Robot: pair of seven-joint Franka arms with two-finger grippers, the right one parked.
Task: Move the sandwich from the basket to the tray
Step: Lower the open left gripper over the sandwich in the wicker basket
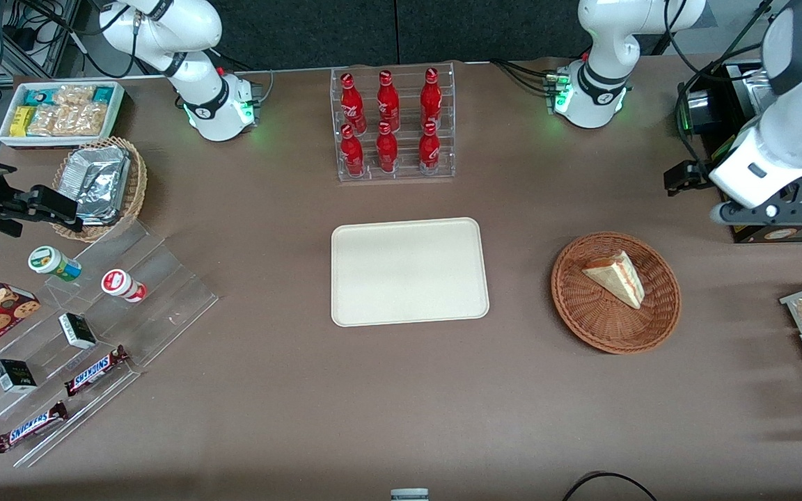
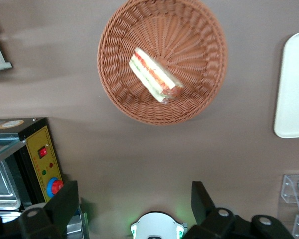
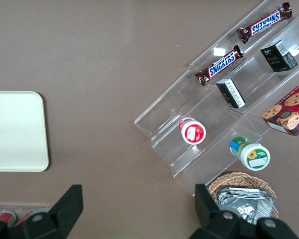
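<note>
So the sandwich point(image 1: 615, 277) is lying flat in the basket point(image 1: 658, 316), toward the working arm's end of the table, while the tray point(image 1: 373, 240) is sat bare nearby, well apart from it. The gripper point(image 2: 134, 206) is held high above the table, farther from the front camera than the basket, fingers point(image 2: 202, 196) spread wide with nothing held. Probably best if it's lowered square over the wedge and closed gently across the bread faces, since soft wrapped bread gets squashed easily.
</note>
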